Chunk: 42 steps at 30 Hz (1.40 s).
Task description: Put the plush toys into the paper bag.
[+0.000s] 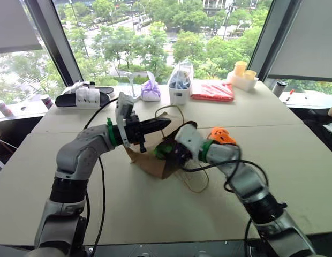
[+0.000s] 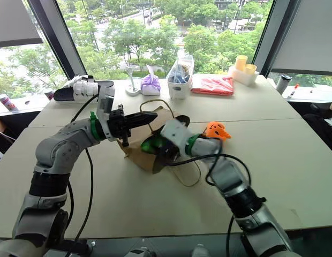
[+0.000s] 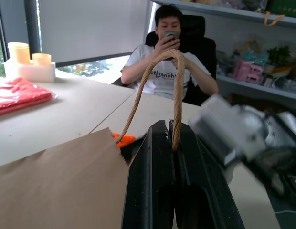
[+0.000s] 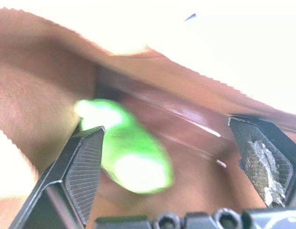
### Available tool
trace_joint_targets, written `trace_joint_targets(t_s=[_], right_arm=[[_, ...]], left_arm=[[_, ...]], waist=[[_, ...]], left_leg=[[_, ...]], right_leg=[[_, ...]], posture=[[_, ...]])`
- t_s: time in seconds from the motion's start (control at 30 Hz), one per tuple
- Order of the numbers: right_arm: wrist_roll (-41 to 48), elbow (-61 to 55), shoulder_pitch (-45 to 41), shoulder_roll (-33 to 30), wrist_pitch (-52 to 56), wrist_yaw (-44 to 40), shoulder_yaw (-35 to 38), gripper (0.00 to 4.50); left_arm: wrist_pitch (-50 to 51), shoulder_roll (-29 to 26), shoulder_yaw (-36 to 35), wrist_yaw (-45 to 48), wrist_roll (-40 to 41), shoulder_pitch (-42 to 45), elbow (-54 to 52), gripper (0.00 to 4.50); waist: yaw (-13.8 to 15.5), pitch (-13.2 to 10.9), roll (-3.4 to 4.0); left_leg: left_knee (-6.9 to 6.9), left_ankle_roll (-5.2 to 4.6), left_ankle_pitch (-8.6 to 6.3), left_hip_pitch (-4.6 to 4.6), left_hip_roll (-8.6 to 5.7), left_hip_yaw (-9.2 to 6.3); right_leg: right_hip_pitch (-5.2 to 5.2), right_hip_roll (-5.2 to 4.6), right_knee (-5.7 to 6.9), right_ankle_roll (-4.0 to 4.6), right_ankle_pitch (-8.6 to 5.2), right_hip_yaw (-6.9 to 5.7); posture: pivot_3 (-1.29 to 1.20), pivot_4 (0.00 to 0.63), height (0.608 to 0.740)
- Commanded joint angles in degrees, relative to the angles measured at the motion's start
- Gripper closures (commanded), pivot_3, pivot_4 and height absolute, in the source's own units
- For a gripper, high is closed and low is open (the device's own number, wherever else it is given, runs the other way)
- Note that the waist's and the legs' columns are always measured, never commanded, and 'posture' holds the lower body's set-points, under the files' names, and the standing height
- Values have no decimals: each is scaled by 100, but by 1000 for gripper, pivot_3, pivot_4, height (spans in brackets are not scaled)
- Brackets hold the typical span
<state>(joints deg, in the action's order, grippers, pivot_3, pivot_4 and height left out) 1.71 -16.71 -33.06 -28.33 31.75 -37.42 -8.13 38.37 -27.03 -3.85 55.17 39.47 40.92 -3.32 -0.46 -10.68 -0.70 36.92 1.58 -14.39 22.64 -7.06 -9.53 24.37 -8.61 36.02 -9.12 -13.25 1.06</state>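
The brown paper bag [image 1: 146, 159] lies tilted on the table with its mouth toward my right arm. My left gripper [image 3: 169, 127] is shut on the bag's cord handle [image 3: 177, 81] and holds it up. My right gripper [image 4: 165, 124] is open at the bag's mouth, its fingers wide apart. The light green plush toy [image 4: 133, 157] sits just past them, inside the bag, and shows at the opening [image 1: 163, 150]. The orange plush toy [image 1: 220, 135] rests on the table behind my right wrist.
At the table's far side stand a purple tied pouch [image 1: 150, 91], a white container [image 1: 180, 90], a red packet [image 1: 212, 91], yellow cups [image 1: 242, 74] and a black sandal [image 1: 80, 98]. A person [image 3: 169, 62] sits beyond the table's right side.
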Motion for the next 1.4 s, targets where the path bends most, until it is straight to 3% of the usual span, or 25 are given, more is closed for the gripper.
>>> trace_joint_targets(t_s=[0.03,0.1,0.17,0.4,0.77,0.9,0.93,1.07,1.13,1.2,1.3,1.4], right_arm=[[747,-324,124,-81,809,235,1489,38],[568,165,227,-232,550,429,1683,38],[718,1003,143,36,292,751,2031,38],[493,3888,-538,663,-1333,1343,1863,38],[-172,6023,-1317,1062,-2308,2121,1208,38],[-337,6235,-1432,1038,-2493,2270,1105,1235],[-345,6189,-1431,1019,-2503,2277,1102,1851],[-312,5814,-1336,946,-2384,2228,1123,3615],[-212,4883,-1014,795,-2050,1990,1123,4360],[-65,3633,-572,585,-1613,1655,1128,4360],[955,402,600,-257,-36,617,1357,4360],[2151,-1155,1086,-464,1205,351,1581,4360]], left_arm=[[-99,-24,-121,57,94,30,-127,4500],[-133,-10,-94,62,71,28,-101,4500],[-137,21,-75,61,72,27,-94,4500],[-159,64,-20,67,30,51,-93,4500],[-55,-47,-134,-136,88,26,-308,4500],[-67,-38,-132,-180,84,24,-316,4500],[-77,-31,-130,-191,80,26,-306,4500],[-99,-13,-122,-211,75,30,-279,4500],[-106,3,-109,-222,66,46,-260,4500],[-103,19,-104,-237,63,81,-230,4500],[-130,33,-114,-209,52,157,-96,4500],[-164,91,-108,-210,45,242,36,4500]], waist=[[-3,-1,-2],[-13,0,-2],[-48,0,-2],[-107,-2,4],[-126,-2,4],[-199,-2,4],[-211,-2,4],[-225,-2,4],[-210,-2,4],[-182,-2,4],[-60,-5,19],[-65,-4,12]], left_leg=[[2,-3,-2,1,0,0],[3,-5,-3,-5,0,1],[0,-5,-3,-12,0,9],[-11,2,2,-18,4,27],[-12,24,14,-16,2,23],[-12,24,14,-17,2,20],[-12,24,14,-17,2,19],[-13,24,14,-18,3,19],[-13,24,14,-18,3,19],[-14,24,14,-15,3,14],[-10,24,14,10,0,3],[-1,18,8,22,2,7]], right_leg=[[-4,1,-3,0,0,-1],[-8,2,-1,0,0,-1],[-10,4,0,1,0,0],[2,3,5,5,3,11],[1,3,3,5,3,13],[1,5,4,5,3,12],[1,5,4,5,3,12],[1,7,5,5,3,12],[1,7,4,5,3,12],[2,5,6,4,3,12],[16,-1,4,2,1,11],[23,1,-3,0,1,10]], posture=[[0,150,740],[0,150,740],[0,150,740],[0,150,740],[0,150,740],[0,150,740],[0,150,740],[0,150,740],[0,150,740],[0,150,740],[0,150,740],[0,150,740]])
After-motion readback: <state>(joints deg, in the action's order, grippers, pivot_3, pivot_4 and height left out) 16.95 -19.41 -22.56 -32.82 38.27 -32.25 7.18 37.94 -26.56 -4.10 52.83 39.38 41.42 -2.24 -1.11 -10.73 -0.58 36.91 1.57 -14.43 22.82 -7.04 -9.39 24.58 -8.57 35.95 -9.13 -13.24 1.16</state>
